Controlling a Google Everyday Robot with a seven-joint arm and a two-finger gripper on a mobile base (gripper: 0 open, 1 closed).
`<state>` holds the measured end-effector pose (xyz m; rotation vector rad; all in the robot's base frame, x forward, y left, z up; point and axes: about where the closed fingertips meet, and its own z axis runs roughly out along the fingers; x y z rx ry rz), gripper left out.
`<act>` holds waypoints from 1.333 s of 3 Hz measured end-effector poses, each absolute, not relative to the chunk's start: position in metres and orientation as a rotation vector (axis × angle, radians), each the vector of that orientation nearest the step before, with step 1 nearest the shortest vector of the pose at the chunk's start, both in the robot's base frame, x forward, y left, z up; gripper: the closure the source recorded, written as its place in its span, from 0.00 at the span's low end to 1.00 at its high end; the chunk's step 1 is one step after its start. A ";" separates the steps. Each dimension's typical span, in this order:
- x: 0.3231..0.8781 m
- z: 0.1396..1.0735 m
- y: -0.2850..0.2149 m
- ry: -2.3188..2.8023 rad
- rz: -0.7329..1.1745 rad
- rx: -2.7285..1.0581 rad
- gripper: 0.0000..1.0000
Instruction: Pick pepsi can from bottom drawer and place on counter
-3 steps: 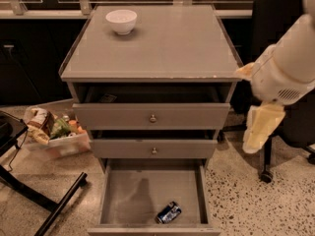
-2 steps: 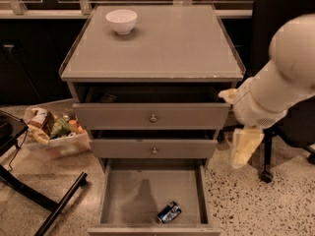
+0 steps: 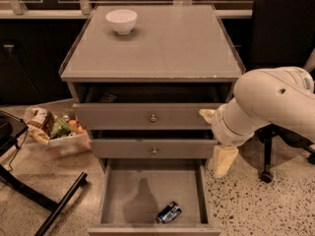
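Note:
The pepsi can [image 3: 169,213] lies on its side in the open bottom drawer [image 3: 129,188], near the front right corner. The drawer is pulled far out and holds nothing else that I can see. The counter [image 3: 167,43] is the flat grey top of the cabinet, with a white bowl [image 3: 121,21] at its back left. My gripper [image 3: 221,156] hangs on the white arm just right of the cabinet, level with the middle drawer. It is above and to the right of the can and holds nothing that I can see.
The top drawer [image 3: 152,116] stands slightly open with a dark item [image 3: 107,98] inside. A black office chair [image 3: 283,33] is at the right behind my arm. A box of snack packets [image 3: 54,132] and black stand legs [image 3: 59,205] are on the floor at the left.
My arm has swung left and down, from beside the cabinet's upper right corner to close against its right side at middle-drawer height. The can and drawers have not moved.

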<state>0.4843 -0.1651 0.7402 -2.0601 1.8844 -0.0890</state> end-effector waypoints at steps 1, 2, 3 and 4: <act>0.484 0.740 -0.165 1.884 -0.089 -2.060 0.00; 0.498 0.690 -0.151 1.775 -0.098 -2.195 0.00; 0.519 0.615 -0.133 1.622 -0.081 -2.345 0.00; 0.536 0.523 -0.112 1.408 -0.063 -2.506 0.00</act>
